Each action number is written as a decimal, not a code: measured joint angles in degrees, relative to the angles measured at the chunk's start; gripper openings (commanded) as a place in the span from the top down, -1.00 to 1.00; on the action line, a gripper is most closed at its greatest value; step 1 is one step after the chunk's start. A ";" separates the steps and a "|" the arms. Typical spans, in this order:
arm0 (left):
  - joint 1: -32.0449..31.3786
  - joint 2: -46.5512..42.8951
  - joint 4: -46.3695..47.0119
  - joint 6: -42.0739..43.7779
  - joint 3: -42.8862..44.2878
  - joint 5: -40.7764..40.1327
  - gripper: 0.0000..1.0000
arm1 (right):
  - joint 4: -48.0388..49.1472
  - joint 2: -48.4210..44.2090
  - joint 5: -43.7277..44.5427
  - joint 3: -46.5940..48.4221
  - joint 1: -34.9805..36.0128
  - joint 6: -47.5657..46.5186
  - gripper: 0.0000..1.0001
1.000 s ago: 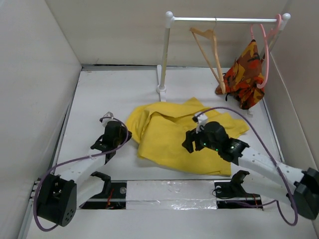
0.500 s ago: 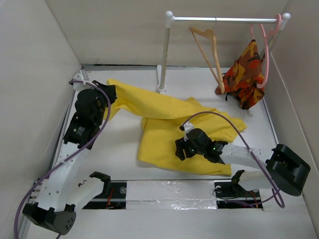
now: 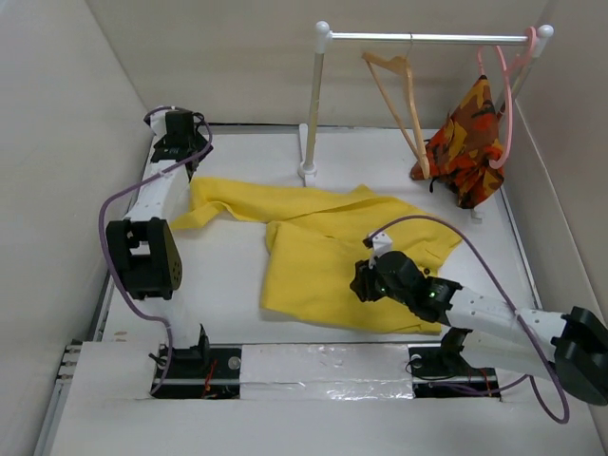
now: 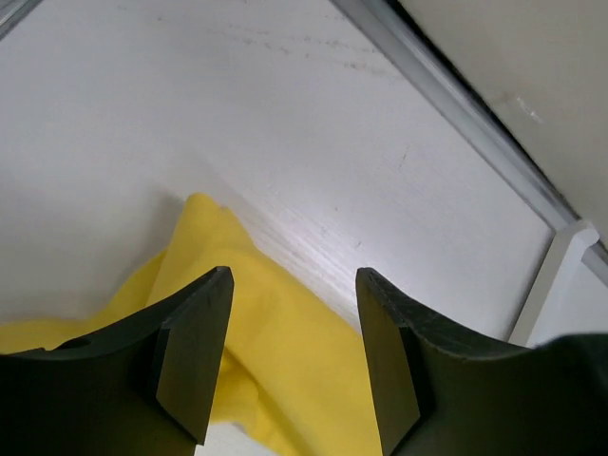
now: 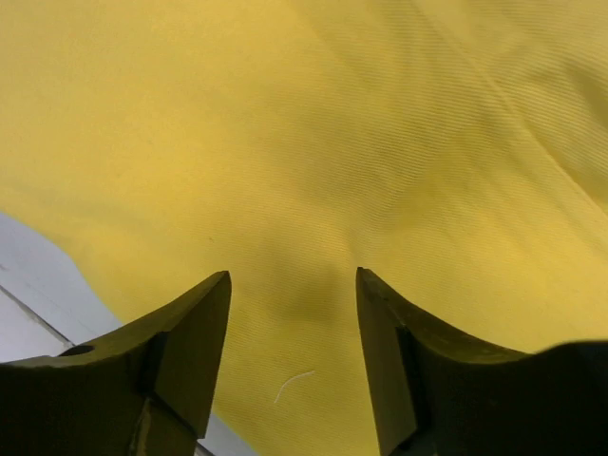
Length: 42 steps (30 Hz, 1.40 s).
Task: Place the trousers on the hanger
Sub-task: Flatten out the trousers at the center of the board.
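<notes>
Trousers (image 3: pixel 313 256), the big bright yellow cloth pair, now lie flat on the white table (image 3: pixel 218 285), 1 leg stretched left. Left tool (image 4: pixel 294 285) has dropped that leg and backed toward the far corner, jaws spread. Right tool (image 5: pixel 293 285) is spread too, over the cloth.

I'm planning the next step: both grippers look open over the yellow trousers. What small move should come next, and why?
Probably lower the right gripper and close it on the trousers. Its jaws stand open over flat cloth. The left gripper is open too, over the leg's end, so nothing is held, and the hanger hangs on the rail.
</notes>
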 measured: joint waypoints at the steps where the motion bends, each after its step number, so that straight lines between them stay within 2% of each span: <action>1: 0.09 0.79 0.17 0.22 0.50 0.17 -0.02 | -1.01 -1.46 0.96 0.00 0.00 0.20 0.57; 2: -0.11 0.44 0.31 0.39 -0.31 0.24 -0.02 | -1.86 -3.08 1.92 0.00 0.00 0.63 0.86; 3: -0.68 -1.20 1.07 0.52 -2.12 0.22 -0.02 | -2.43 -4.74 2.91 0.00 0.00 0.98 1.00; 6: -6.34 -11.82 5.53 0.68 -13.97 -0.31 0.10 | -2.84 -8.68 5.33 0.00 -0.92 1.88 1.00; 8: -13.81 -20.39 7.87 0.50 -22.49 -0.33 0.18 | -2.60 -9.88 5.44 0.00 -3.06 1.70 1.00; 11: -24.83 -29.97 11.80 -1.86 -34.12 0.52 0.27 | -1.88 -8.22 3.82 0.04 -6.16 0.15 0.75; 12: -26.71 -32.15 13.22 -2.99 -38.27 0.79 0.27 | -1.64 -6.95 2.75 0.15 -6.45 -0.46 0.63; 15: -27.32 -36.15 13.49 -7.37 -49.96 -0.94 0.14 | -1.44 -2.51 0.07 1.25 -5.60 -2.36 0.55; 16: -26.71 -37.33 12.52 -8.72 -53.35 -2.19 -0.01 | -1.11 -1.11 -0.50 1.79 -4.76 -2.80 0.55; 18: -24.50 -40.52 10.84 -11.26 -58.42 -3.93 -0.12 | 0.20 1.20 -1.73 2.75 -3.32 -3.48 0.52; 20: -20.68 -44.41 10.23 -13.25 -60.70 -5.31 -0.15 | 1.60 3.28 -2.56 3.74 -2.03 -3.85 0.49; 24: -11.76 -47.74 14.88 -16.57 -60.35 -6.01 -0.20 | 3.48 6.25 -3.52 4.90 -0.28 -4.15 0.30; 25: -9.40 -47.30 15.87 -17.51 -59.84 -6.08 -0.26 | 3.76 6.58 -3.67 4.92 0.09 -4.22 0.28; 34: 9.05 -34.69 22.73 -25.33 -57.61 -0.66 -0.31 | 3.89 6.34 -4.59 4.92 0.74 -4.79 0.18; 42: 14.60 -24.72 29.64 -27.58 -56.43 5.79 -0.47 | 4.15 5.20 -5.84 4.39 1.14 -5.31 -0.22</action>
